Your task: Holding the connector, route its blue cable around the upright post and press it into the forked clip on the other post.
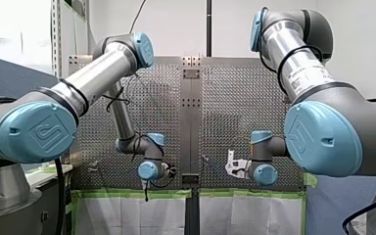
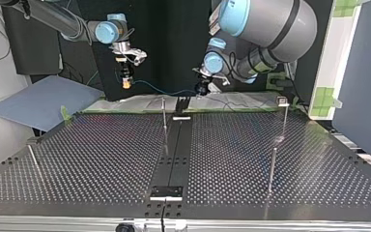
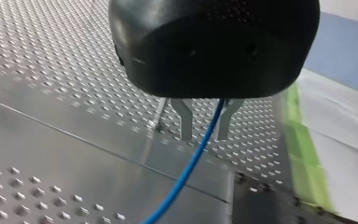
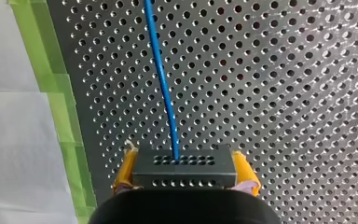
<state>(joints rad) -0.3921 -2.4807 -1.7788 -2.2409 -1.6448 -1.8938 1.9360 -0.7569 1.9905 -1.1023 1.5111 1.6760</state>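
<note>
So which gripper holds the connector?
My right gripper: its jaws clamp the connector. My left gripper only has the cable between its jaws.

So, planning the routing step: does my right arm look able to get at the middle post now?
Probably yes: the right gripper holds the connector clear above the table, and nothing stands between it and the middle post.
</note>
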